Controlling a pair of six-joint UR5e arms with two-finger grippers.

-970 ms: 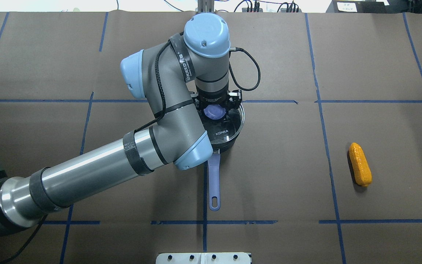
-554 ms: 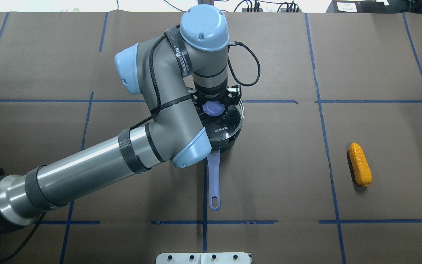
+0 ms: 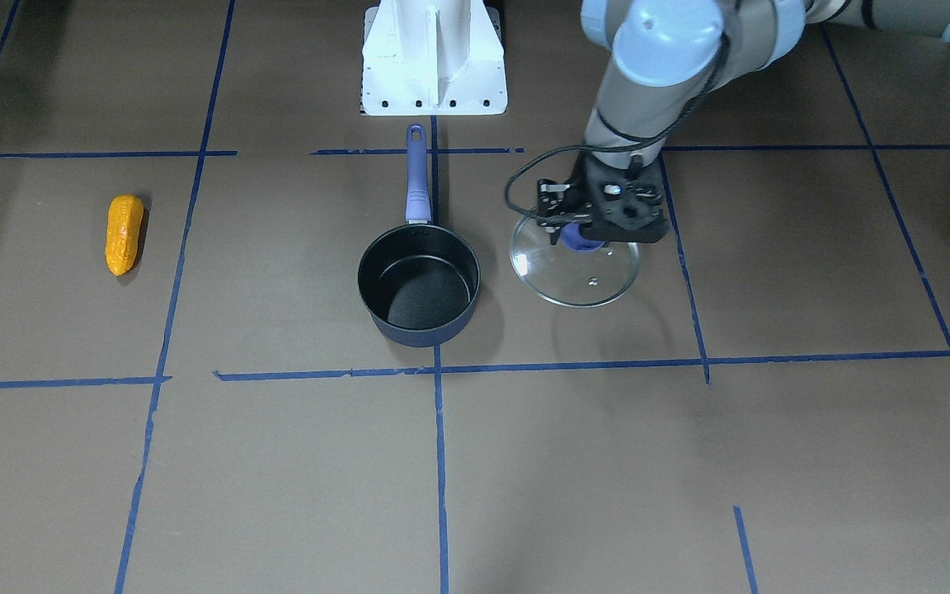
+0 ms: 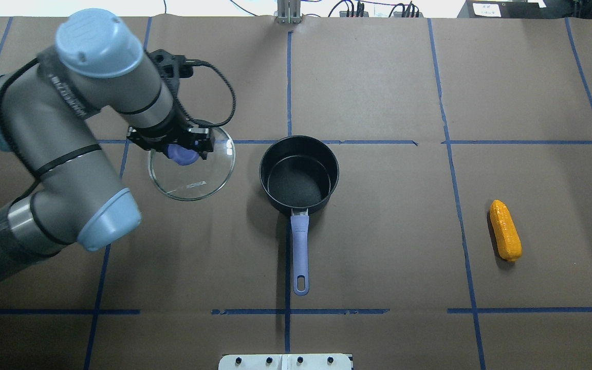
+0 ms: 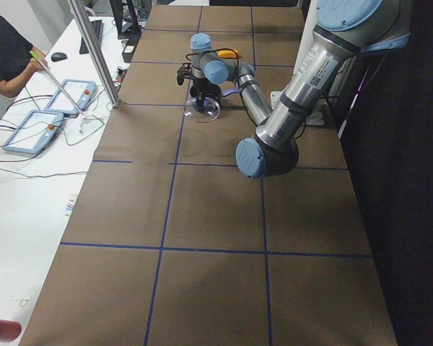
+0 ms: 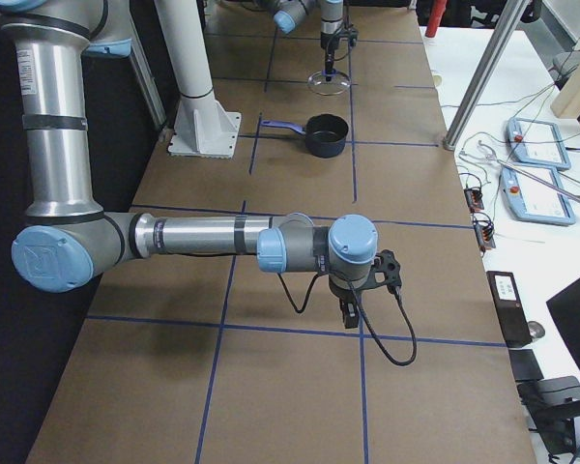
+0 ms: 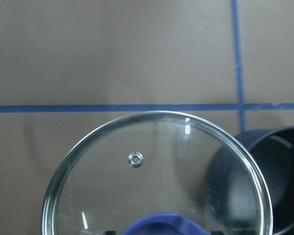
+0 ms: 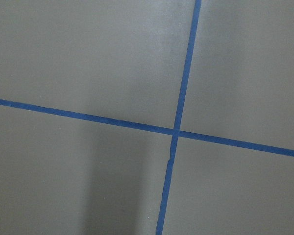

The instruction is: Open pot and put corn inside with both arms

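The dark-blue pot [image 4: 296, 185] stands open and empty at the table's middle, its lavender handle [image 4: 300, 246] pointing toward the robot; it also shows in the front view [image 3: 419, 289] and at the left wrist view's right edge [image 7: 279, 181]. My left gripper [image 4: 180, 150] is shut on the purple knob [image 3: 578, 238] of the glass lid [image 4: 193, 180] and holds it above the table, left of the pot. The corn [image 4: 504, 229] lies far right on the table, untouched. My right gripper [image 6: 351, 314] shows only in the exterior right view, far from the pot; I cannot tell if it is open.
The white base mount [image 3: 434, 58] stands at the table's near edge behind the pot handle. Blue tape lines cross the brown table cover. An operator's table with tablets [image 6: 536, 145] runs along the far side.
My left arm has lifted the glass lid off the pot and carried it to the left in the overhead view. The pot now stands open. The corn has not moved.
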